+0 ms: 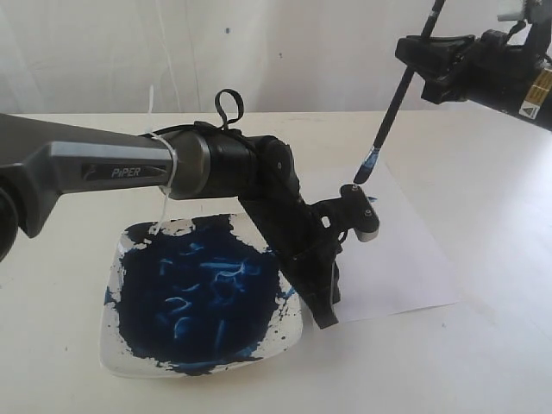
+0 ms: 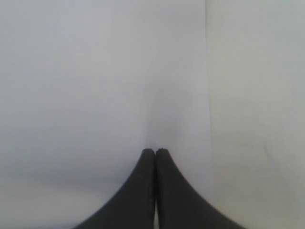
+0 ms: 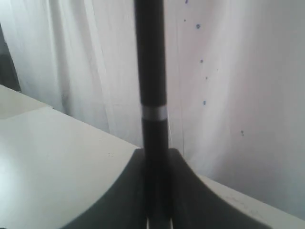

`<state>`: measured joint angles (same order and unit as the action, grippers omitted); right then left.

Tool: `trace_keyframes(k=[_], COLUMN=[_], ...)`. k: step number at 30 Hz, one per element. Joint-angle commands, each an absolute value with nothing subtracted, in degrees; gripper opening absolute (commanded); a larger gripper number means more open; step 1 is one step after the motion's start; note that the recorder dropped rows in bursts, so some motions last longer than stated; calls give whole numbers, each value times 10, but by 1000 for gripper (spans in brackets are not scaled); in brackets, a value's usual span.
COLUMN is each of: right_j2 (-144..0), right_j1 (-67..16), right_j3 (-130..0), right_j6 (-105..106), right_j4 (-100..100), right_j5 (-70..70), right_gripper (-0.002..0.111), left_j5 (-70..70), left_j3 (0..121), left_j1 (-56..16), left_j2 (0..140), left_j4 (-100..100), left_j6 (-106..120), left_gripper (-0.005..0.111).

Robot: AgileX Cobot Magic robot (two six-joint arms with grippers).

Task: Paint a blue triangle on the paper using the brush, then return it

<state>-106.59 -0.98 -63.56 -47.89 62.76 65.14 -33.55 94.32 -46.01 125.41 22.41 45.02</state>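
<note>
From my station the left hand (image 1: 331, 316) was reaching across the dish (image 1: 114, 341) of blue paint with its fingers (image 2: 143, 164) pressed together and empty. Their tips were planted on the paper (image 1: 405, 259), I judged to pin the thin sheet so a wet stroke would not drag it over the table (image 1: 483, 362). The right hand (image 1: 429, 47) was clamped on the black handle of the brush (image 1: 392, 108), high up and well away from the ferrule. The blue-stained bristles (image 1: 369, 162) hung tilted above the far part of the sheet, apparently clear of it. No blue triangle showed on the paper that I could see, though the left arm hid a strip of it. But I took the painting as begun, with a bit of blue already on the paper just beyond the pinning hand.
</note>
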Motion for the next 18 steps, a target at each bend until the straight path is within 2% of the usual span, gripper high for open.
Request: trace_keyframes(k=[1,11,18], right_j2=[-1052,-1051,-1053], right_j1=[-12,-115,-143], right_j3=[-571,-498,-499], right_j6=[-471,-311,-282], right_j4=[537,295,253], right_j5=[659,631,589], right_gripper=[0,0,0], left_j5=[-342,-342,-342], left_j3=[944,944,944], left_j1=[-464,-464,-464], left_j2=[1259,1259,1259], left_j4=[226,226,226], left_j6=[449,449,449], left_gripper=[0,0,0])
